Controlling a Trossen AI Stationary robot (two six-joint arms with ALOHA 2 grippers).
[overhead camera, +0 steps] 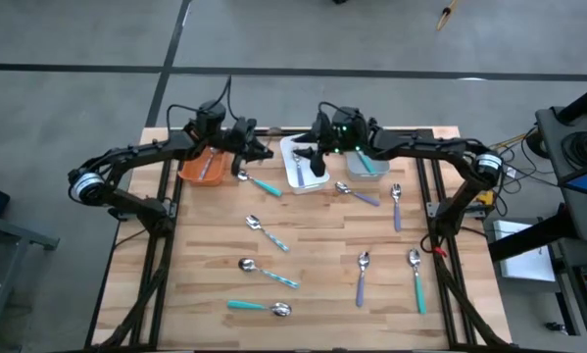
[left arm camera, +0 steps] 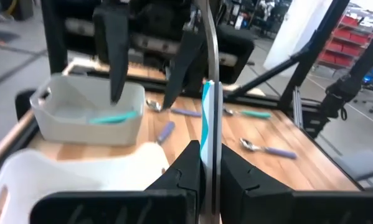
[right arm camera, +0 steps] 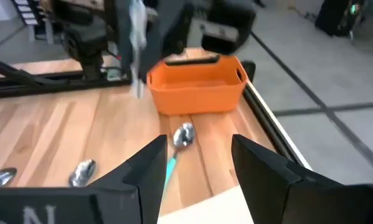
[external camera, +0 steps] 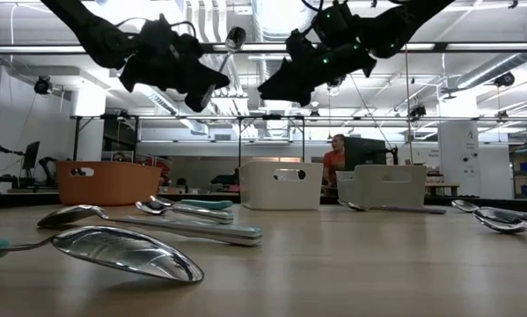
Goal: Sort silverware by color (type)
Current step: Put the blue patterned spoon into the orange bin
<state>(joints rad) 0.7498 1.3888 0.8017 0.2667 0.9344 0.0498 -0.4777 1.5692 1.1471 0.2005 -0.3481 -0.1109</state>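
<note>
My left gripper [overhead camera: 252, 147] hangs above the table between the orange bin [overhead camera: 201, 168] and the white bin [overhead camera: 305, 165], shut on a pale teal-striped utensil [left arm camera: 206, 115]. My right gripper [overhead camera: 311, 157] hovers open over the white bin, holding nothing; its fingers [right arm camera: 155, 163] frame a teal spoon [right arm camera: 179, 142] lying flat on the table below. Each bin holds a utensil; the grey bin [overhead camera: 367, 164] has a teal one [left arm camera: 114, 116]. Several spoons and forks with teal, purple and striped handles lie flat on the wood, such as the striped spoon [overhead camera: 267, 232]. My left gripper pinches the utensil's striped handle [left arm camera: 205, 134] between its two fingers. The utensil stands up across the fingers, its metal shaft [left arm camera: 211, 43] rising above them. It is lifted clear of the table, its shiny head [external camera: 235, 37] tilted upward above the gripper.
Three bins stand in a row at the table's far edge. A teal spoon [overhead camera: 260, 183] lies just near of the left gripper, and a purple spoon [overhead camera: 358, 193] and a purple fork [overhead camera: 397, 206] lie near the grey bin. A person [external camera: 335, 158] sits in the room behind.
</note>
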